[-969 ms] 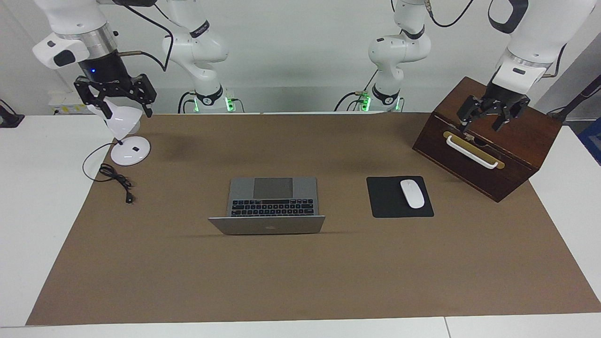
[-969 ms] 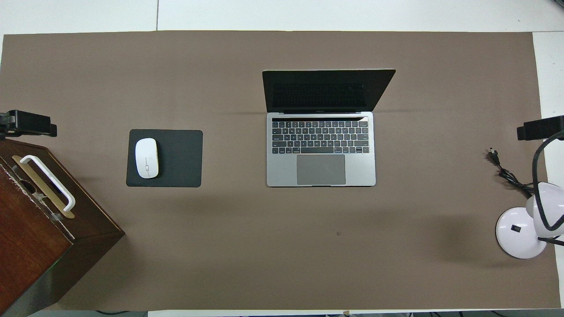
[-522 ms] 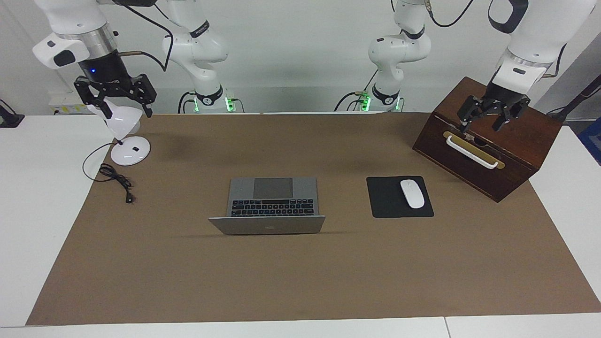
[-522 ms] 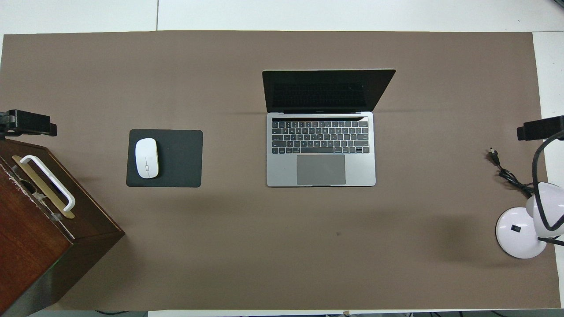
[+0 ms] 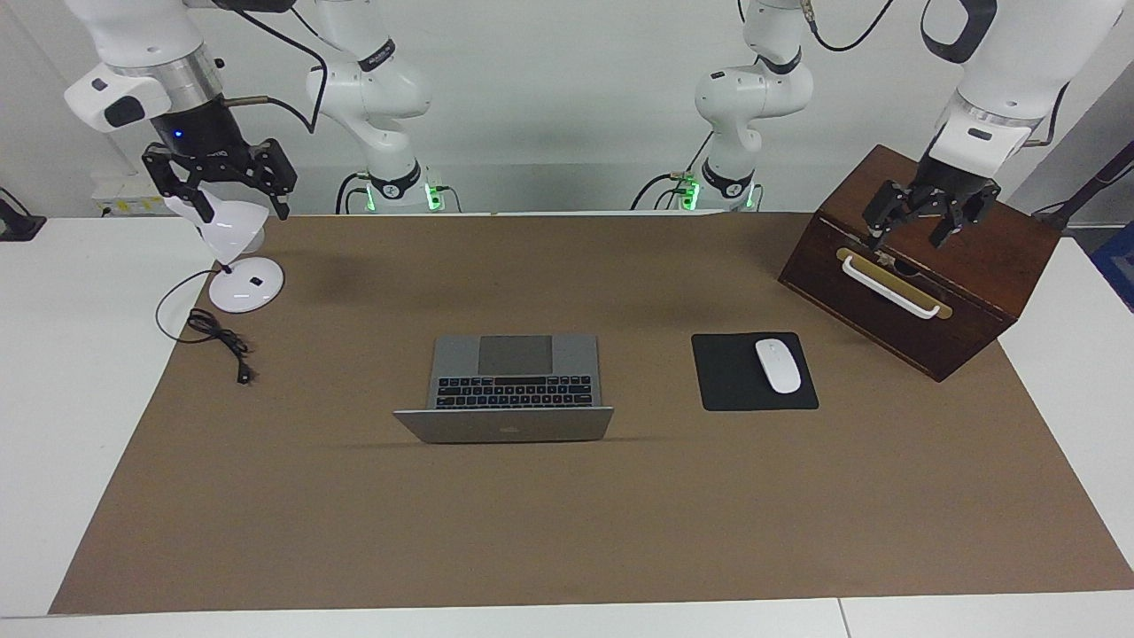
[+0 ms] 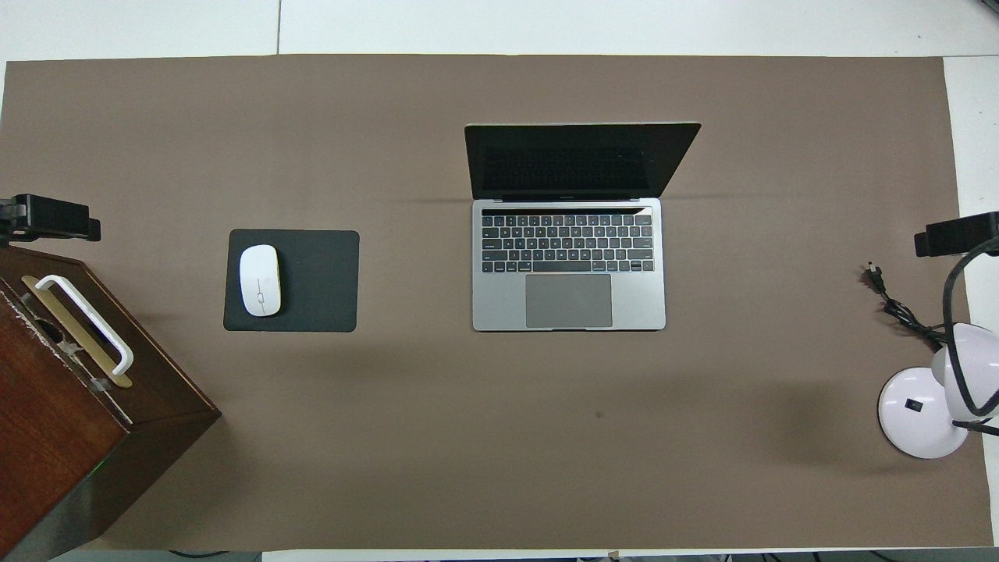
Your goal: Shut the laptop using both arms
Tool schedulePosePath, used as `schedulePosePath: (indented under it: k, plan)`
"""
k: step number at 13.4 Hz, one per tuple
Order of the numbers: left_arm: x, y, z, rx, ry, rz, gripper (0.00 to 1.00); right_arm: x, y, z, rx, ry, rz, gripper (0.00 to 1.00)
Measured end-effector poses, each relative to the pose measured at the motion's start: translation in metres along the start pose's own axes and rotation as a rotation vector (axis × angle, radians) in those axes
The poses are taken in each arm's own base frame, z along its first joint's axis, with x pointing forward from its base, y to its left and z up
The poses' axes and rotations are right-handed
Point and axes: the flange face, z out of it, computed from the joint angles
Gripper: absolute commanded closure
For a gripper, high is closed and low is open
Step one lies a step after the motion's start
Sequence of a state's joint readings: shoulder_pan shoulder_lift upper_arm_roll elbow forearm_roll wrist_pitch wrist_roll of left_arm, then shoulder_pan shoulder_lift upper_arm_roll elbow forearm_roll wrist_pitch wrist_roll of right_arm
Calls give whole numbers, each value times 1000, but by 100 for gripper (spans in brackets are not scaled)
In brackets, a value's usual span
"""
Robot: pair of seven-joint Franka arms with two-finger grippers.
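Observation:
The silver-grey laptop (image 5: 514,390) stands open in the middle of the brown mat, its lid upright at the edge farther from the robots, logo side toward the facing camera. In the overhead view the laptop (image 6: 568,265) shows its black keys, trackpad and dark screen. My right gripper (image 5: 237,206) hangs open and empty over the white lamp at the right arm's end of the table; its tip shows in the overhead view (image 6: 956,234). My left gripper (image 5: 908,232) hangs open and empty over the wooden box; its tip shows in the overhead view (image 6: 51,217). Neither gripper is near the laptop.
A white desk lamp (image 5: 237,285) with a black cable (image 5: 217,341) stands at the right arm's end. A black mouse pad (image 5: 731,390) with a white mouse (image 5: 778,365) lies beside the laptop. A dark wooden box (image 5: 974,266) with a white handle stands at the left arm's end.
My right gripper has shifted slightly over the lamp. The left gripper and the laptop have not visibly moved.

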State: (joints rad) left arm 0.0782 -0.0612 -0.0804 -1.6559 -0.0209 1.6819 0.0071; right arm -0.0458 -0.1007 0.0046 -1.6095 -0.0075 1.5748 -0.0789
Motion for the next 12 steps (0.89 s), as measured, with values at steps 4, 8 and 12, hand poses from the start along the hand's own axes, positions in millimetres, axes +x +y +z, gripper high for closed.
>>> schedulePosePath:
  k: [4,8,12]
  plan:
    - [0,0,0,0,0,0,0,-2,9,-2,29,4,37,0]
    - [0,0,0,0,-1,0,0,-8,41,-6,47,15,101,0]
    - [0,0,1,0,-1,0,0,-9,48,-8,46,20,115,0]
